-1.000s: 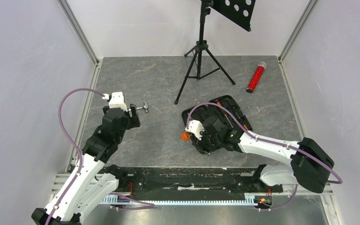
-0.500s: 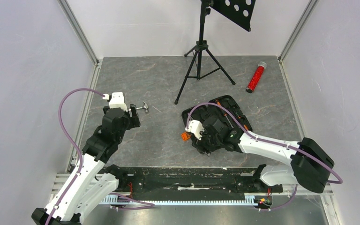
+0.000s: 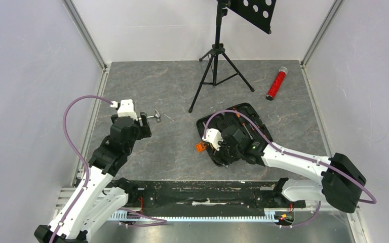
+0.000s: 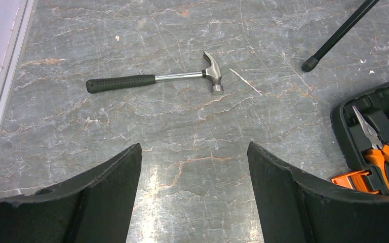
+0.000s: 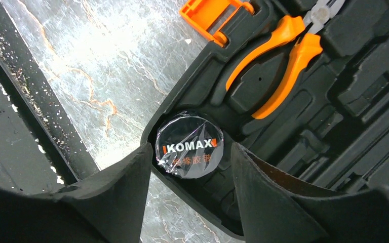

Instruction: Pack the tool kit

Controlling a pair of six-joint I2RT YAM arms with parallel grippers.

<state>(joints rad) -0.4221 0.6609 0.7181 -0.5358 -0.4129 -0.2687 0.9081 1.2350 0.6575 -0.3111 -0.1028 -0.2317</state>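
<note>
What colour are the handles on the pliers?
Orange. The pliers show best in the right wrist view.

Left arm point(image 3: 86, 190), right arm point(image 3: 294, 158): white links, black joints, purple cables point(image 3: 64, 120); pincer fingers point(image 4: 106, 202) black, curved.

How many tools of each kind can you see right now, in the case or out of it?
Hammers: 1, the hammer lying on the table, outside the case.
Pliers: 1, the orange-handled pliers seated in the case.
Wrapped rolls: 1, the KOMAX roll in its round recess.
Screwdrivers: at least 2, orange-handled, in the case.
Total: at least 5 visible. The right arm hides part of the case.
</note>
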